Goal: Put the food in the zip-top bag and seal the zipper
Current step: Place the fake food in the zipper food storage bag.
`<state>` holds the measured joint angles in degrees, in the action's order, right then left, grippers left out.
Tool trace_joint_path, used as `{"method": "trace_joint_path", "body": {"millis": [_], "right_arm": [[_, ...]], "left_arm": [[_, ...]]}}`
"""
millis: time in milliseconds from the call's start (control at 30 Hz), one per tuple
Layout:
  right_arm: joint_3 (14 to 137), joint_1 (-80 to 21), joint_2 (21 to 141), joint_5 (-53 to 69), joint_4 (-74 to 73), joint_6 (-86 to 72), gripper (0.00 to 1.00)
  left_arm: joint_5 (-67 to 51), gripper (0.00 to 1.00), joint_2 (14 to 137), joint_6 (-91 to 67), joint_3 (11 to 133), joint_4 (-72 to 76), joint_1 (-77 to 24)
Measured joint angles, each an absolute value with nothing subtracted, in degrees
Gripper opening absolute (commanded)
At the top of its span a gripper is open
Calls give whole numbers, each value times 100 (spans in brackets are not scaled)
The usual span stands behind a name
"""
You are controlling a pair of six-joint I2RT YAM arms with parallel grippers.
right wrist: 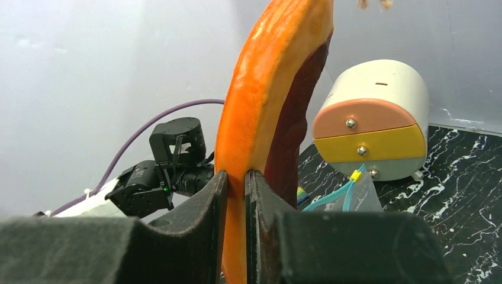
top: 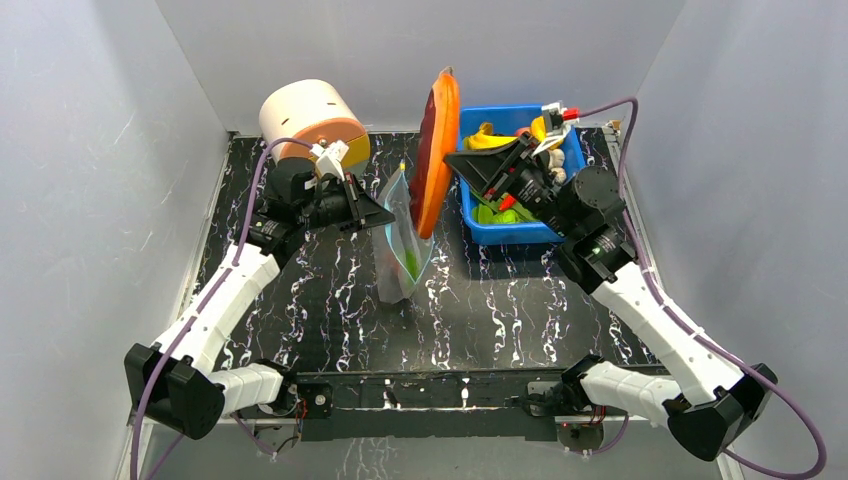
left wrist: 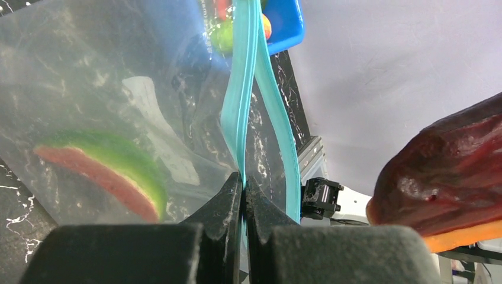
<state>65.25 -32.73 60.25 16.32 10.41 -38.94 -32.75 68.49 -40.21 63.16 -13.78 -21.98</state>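
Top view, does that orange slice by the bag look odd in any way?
The orange slice, upright in the right gripper, looks oversized: it seems taller than the zip-top bag whose zipper the left gripper pinches.

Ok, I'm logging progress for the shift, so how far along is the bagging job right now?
Done: a watermelon slice already sits in the zip-top bag. In hand: the left claw pinches one side of the zipper, mouth open, while the right claw holds a big orange slice near its mouth. Left: more food in the blue bin, then sealing.
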Motion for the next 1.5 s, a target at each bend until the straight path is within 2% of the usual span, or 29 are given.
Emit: {"method": "trace_joint_path", "body": {"millis": [700,1500], "right_arm": [[5603,-4357,6563,932,1610,-2797,12],[4617,-4569,6307,729,1225,-2226,21]], "left_arm": [[-3605,0,6766,-4248,6084,-1026,-2198],[-3669,0,6571,-4510,5843,-504,-2198]]}}
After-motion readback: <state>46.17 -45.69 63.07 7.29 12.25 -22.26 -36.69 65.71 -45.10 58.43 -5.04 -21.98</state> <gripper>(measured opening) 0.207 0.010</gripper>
